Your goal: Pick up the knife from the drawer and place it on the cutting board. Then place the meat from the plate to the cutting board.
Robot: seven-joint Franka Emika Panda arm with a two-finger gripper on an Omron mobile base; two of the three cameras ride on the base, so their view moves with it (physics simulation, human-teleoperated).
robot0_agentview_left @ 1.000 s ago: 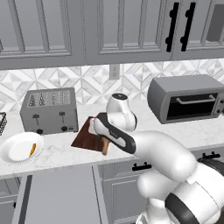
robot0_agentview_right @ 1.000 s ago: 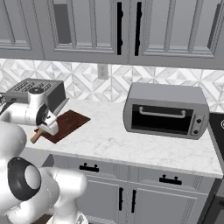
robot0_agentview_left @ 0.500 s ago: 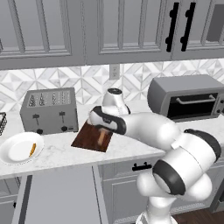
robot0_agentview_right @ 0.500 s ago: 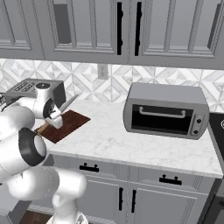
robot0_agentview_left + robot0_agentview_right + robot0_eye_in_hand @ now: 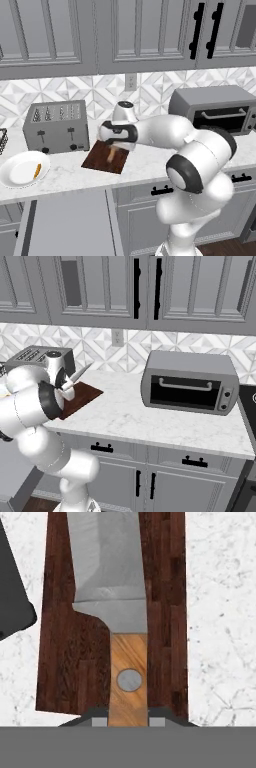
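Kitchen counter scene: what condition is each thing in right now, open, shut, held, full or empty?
Gripper: shut on the knife's handle.
Knife: held over the cutting board, blade pointing away from the hand.
Cutting board: flat on the counter, nothing resting on it.
Plate: holds the meat.
Meat: lying on the plate.
Drawer: pulled open.
Toaster oven: door shut.
Toaster: slots empty.

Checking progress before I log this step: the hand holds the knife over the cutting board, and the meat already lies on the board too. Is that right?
Not quite. The hand does hold the knife by its handle over the cutting board, but the meat is on the plate, not on the board. The left base view shows it.
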